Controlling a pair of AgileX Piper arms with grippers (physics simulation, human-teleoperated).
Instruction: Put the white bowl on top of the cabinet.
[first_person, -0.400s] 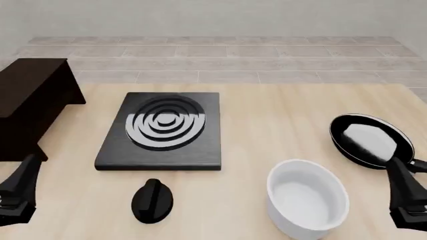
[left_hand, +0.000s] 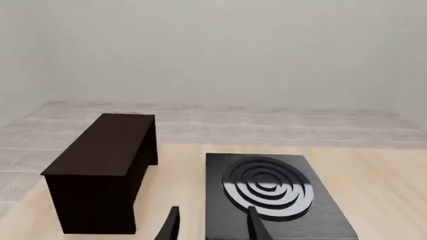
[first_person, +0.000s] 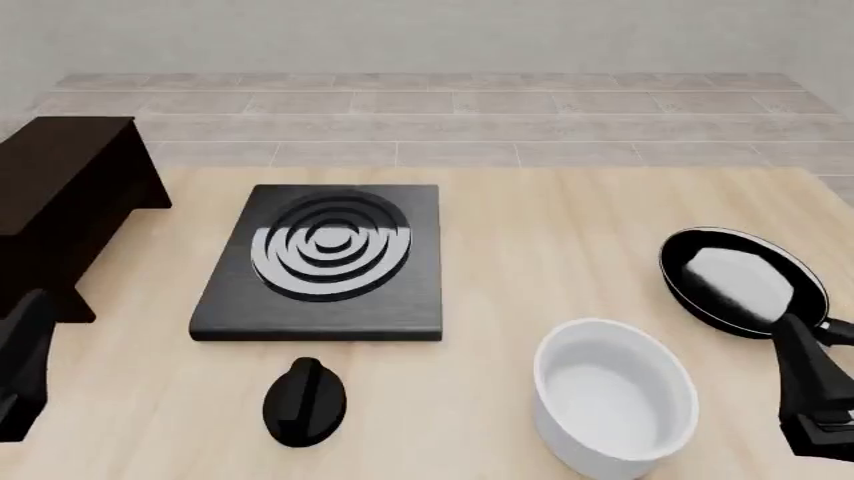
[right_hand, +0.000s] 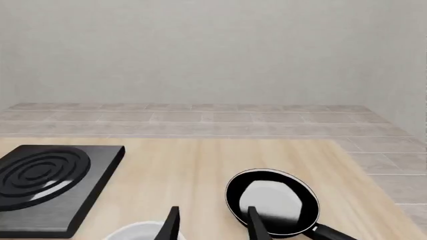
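The bowl sits untouched on the table, well apart from the cabinet, so everything remains. Your right gripper and left gripper are both parted, holding nothing.

Nothing here can be read. The stove, the frying pan, the white bowl and the cabinet carry no lettering or numbers.

Bright even light, faint soft shadows, sharp focus, no glare
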